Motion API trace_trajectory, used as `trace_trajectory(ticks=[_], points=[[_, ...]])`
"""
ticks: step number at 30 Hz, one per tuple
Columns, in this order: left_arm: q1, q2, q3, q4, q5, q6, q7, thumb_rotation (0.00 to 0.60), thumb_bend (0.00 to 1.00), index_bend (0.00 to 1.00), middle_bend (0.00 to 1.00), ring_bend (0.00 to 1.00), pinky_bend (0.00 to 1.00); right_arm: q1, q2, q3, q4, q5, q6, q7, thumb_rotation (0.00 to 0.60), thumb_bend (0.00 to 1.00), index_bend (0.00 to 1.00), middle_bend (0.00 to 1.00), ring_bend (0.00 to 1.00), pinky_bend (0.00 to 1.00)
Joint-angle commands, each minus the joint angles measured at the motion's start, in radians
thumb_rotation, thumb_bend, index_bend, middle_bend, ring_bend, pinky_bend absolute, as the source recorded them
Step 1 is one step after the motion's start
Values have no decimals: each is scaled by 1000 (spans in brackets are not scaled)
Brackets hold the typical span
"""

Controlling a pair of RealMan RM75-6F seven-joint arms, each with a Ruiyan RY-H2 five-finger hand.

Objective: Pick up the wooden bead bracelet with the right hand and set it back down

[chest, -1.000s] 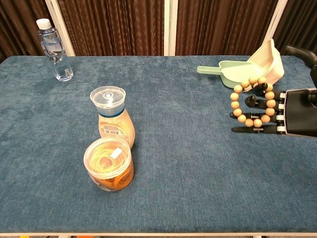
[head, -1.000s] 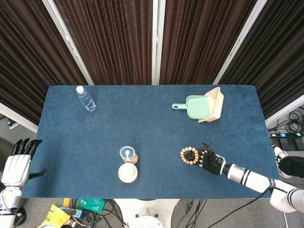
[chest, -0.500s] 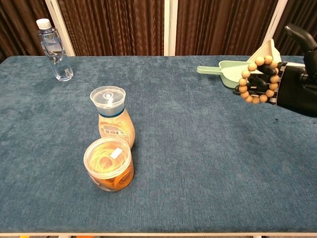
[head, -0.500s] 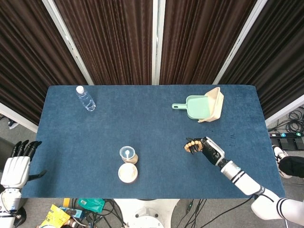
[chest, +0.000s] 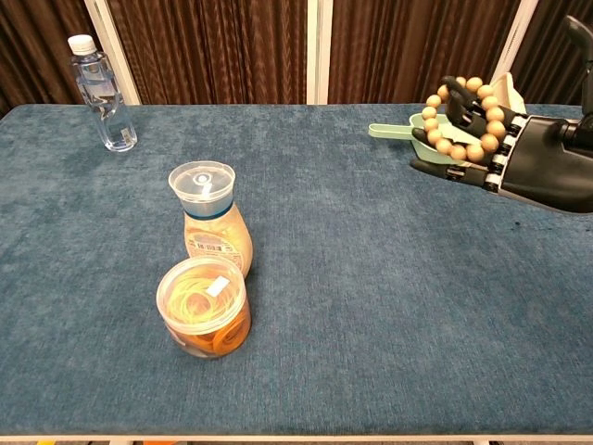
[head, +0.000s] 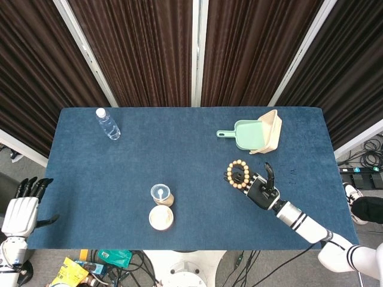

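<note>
The right hand (chest: 519,158) is reaching in from the right edge of the chest view, raised above the blue tabletop (chest: 371,306), with the wooden bead bracelet (chest: 460,120) looped over its dark fingers (chest: 443,170). The fingers are extending toward the left of the frame and carrying the ring of beads, so the bracelet is hanging clear of the cloth in the upper right of that view. In the head view the same hand (head: 262,191) is sitting right of centre in the lower half of the frame, the bracelet (head: 237,174) at its fingertips.

The left hand (head: 23,209) is hanging at the lower left corner of the head view, off the tabletop's edge, fingers spread and grasping nothing.

A green dustpan (chest: 422,130) is lying behind the bracelet. A capped jar (chest: 206,218) is standing left of centre, with a tub of rubber bands (chest: 204,306) just in front, touching it. A water bottle (chest: 102,93) is standing in the upper left.
</note>
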Motion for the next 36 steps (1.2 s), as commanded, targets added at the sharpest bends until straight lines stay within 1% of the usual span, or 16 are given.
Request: trace_trajectory(ticks=[1,3,4,5,7,8,9,12,15,19,23,26,29,36], points=[[0,-1,1,2,2,0,-4,600,21,140,131,45,0,15,-52,-34,144,-107,139,40,179,0,181,361,64,0],[0,-4,3,7,2,-1,-8,600,22,140,131,45,0,17,-49,-31,125,-83,108,-29,180,2,228,392,72,0],[1,-5,3,9,1,-1,-10,600,22,141,131,45,0,16,-47,-28,113,-70,94,-66,182,23,277,420,79,0],[1,-6,3,10,0,-1,-12,600,22,141,131,45,0,16,-45,-24,99,-54,76,-104,181,42,303,437,85,0],[2,-6,4,11,-2,-2,-13,600,22,140,131,45,0,10,-43,-10,68,-15,37,-232,181,124,362,492,127,0],[4,-7,6,14,-3,-2,-15,600,22,140,131,45,0,8,-42,-3,55,1,18,-298,180,149,375,506,142,0],[6,-8,8,18,-2,0,-18,600,21,140,131,45,0,4,-40,8,37,26,-7,-392,182,184,397,523,162,0],[7,-10,8,24,0,3,-24,600,21,141,131,45,0,-10,-37,40,-14,88,-48,-609,180,244,458,573,219,0],[7,-12,7,25,-2,1,-24,600,21,140,131,45,0,-22,-31,69,-59,139,-70,-724,180,294,517,616,266,0],[4,-14,8,27,-2,-4,-23,600,22,140,131,45,0,-33,-28,88,-85,167,-89,-789,181,341,549,632,278,0],[3,-15,7,28,-3,-5,-22,600,21,141,131,45,0,-43,-37,100,-80,177,-100,-830,182,409,551,634,279,0],[3,-15,7,30,-5,-8,-23,600,21,141,131,45,0,-48,-46,106,-73,180,-106,-862,182,433,551,633,279,0],[3,-16,8,33,-6,-9,-26,600,21,140,131,45,0,-52,-53,112,-70,178,-109,-878,182,464,551,632,279,0],[1,-19,6,37,-11,-15,-26,600,21,140,131,45,0,-60,-65,123,-63,170,-112,-905,180,591,551,629,278,0]])
